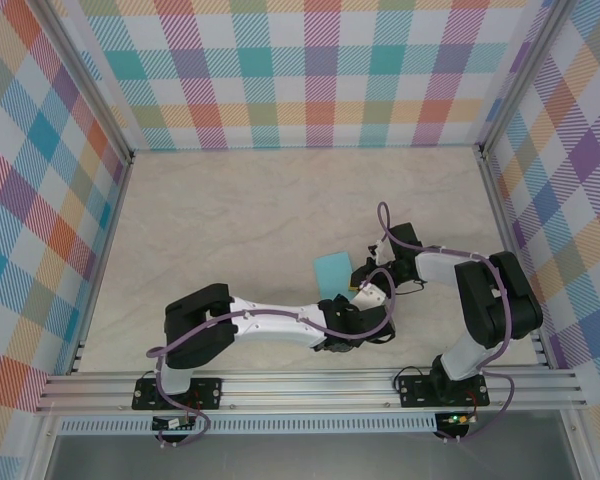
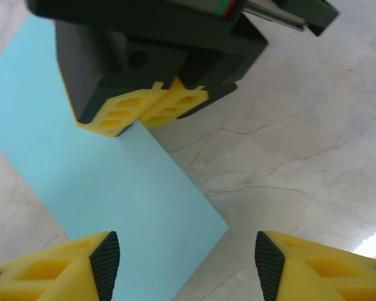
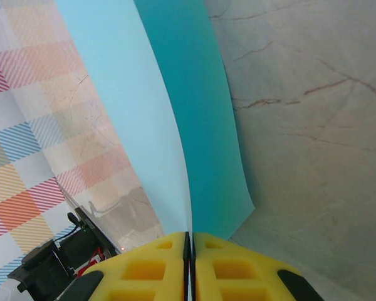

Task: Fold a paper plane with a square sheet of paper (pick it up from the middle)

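Progress — early, by all appearances. Located: square sheet of paper (image 1: 332,270) near the middle of the bench (image 1: 240,210), just ahead of both arms, a plain oblong patch in the top view. No nose point, no wings, no dart outline anywhere. From the right wrist, two turquoise faces, one pale and one darker, meeting at the pinched edge: possibly one fold doubled over, possibly a single curled sheet — cannot tell which. Judged at most one crease made; paper plane wholly outstanding, with corner folds and wing folds yet to do.

At the right claw (image 3: 189,248): pads pressed together on the sheet's edge, thin paper nipped between the yellow tips. Whether lifted clear of the bench there, cannot tell. At the left claw (image 2: 187,260): fingers spread roughly halfway, nothing between them, no contact visible; poised low over the near corner of the sheet, facing the right claw across it. Risk noted: thin paper on a single pinch point, liable to skew or tear under a sideways pull.
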You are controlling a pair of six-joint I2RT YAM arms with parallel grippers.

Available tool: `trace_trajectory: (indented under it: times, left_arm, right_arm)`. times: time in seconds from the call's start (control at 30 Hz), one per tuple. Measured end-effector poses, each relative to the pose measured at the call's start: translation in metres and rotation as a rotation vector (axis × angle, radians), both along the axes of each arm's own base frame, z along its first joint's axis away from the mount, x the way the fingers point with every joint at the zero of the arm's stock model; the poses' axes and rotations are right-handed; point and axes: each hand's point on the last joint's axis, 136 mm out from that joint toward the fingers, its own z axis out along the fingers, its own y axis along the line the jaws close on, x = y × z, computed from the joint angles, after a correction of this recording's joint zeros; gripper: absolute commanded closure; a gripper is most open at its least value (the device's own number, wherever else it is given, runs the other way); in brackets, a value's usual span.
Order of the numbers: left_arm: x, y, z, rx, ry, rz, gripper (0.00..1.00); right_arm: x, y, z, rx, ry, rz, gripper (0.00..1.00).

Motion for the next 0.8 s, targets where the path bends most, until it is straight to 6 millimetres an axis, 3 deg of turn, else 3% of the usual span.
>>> trace_trajectory:
  times: [0.13,0.4,0.67,0.8]
  left_arm:
    - [0.004,0.003,0.002,0.010,-0.025,0.017,0.71]
    - [0.005,0.007,-0.002,0.020,-0.035,0.016,1.00]
    - [0.001,0.022,-0.003,-0.051,0.042,0.003,1.00]
    - [0.006,0.030,0.004,-0.142,0.101,0.010,1.00]
  right_arm:
    - [0.000,0.000,0.000,-0.001,0.003,0.000,0.87]
    - [-0.002,-0.001,-0.001,-0.009,0.013,0.001,0.84]
    - [-0.002,-0.007,-0.003,-0.063,0.015,-0.001,0.73]
    - [0.005,-0.014,0.010,-0.114,-0.041,-0.010,0.70]
